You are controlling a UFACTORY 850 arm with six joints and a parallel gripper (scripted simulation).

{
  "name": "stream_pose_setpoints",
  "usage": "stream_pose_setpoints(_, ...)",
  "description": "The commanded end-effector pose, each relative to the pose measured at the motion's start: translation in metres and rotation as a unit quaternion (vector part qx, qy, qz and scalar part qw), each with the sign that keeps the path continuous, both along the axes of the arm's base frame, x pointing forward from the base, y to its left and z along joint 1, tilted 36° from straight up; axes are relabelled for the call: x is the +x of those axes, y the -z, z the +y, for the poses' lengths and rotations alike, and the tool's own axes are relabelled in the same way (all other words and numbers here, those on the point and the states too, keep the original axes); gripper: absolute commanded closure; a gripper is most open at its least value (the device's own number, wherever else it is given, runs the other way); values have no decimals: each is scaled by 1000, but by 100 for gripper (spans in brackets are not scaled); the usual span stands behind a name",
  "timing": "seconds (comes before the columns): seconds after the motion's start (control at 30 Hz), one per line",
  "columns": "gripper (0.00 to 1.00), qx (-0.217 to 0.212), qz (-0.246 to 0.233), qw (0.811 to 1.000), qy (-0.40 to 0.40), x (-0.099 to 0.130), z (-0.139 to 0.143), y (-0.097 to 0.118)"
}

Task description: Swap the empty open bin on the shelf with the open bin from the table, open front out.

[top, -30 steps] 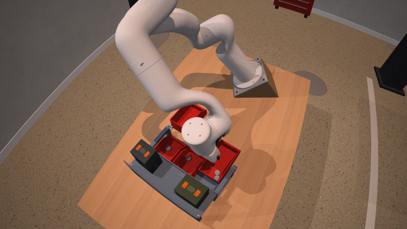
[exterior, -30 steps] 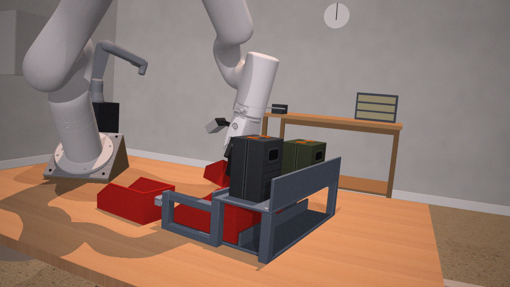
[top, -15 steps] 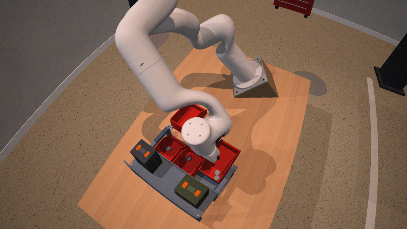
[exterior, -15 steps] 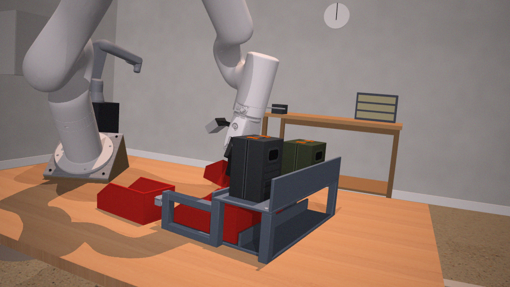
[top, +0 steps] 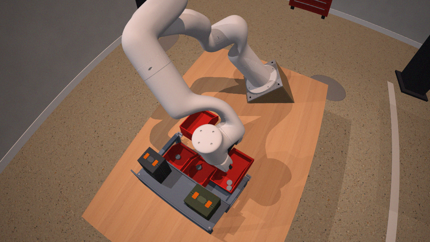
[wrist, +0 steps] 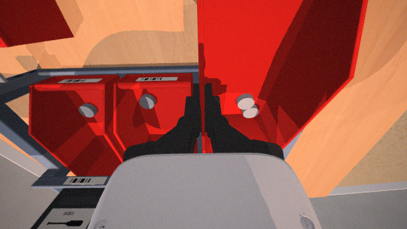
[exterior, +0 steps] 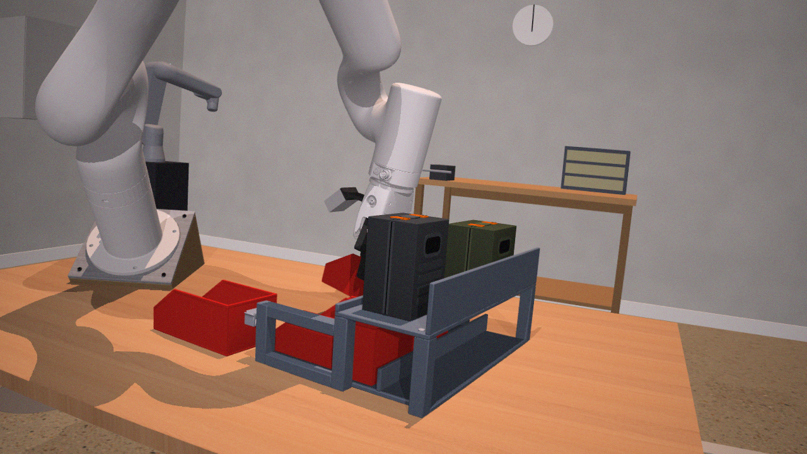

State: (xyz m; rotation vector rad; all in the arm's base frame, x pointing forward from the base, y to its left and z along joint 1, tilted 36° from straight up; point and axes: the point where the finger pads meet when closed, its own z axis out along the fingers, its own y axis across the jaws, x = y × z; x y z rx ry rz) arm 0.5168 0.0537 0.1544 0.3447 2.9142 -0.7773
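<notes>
I note the empty red bin (top: 199, 122) standing on the table (top: 288, 144) at ten o'clock of the shelf (top: 180, 189). My gripper (wrist: 201, 90) pinches the side wall of the parts bin (wrist: 273, 63), tilted over the shelf's end slot.

Black case (top: 154, 164), green case (top: 202, 201) occupy top board behind bins.

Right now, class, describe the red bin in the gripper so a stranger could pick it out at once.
Find the grey shelf on the wooden table, with three red bins in its lower row. Take the end bin, farthest from the black case. Its neighbours hold one grey disc each; it holds two discs, sticks out askew, and the gripper pinches its side wall.
</notes>
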Motion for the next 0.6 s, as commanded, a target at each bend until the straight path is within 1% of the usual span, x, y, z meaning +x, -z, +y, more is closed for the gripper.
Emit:
stream_pose_setpoints(0.0, 100, 0, -1, 1000, 0, 1, -1, 1)
stream_pose_setpoints(0.57, 100, 0, -1, 1000, -1, 4, -6, 9)
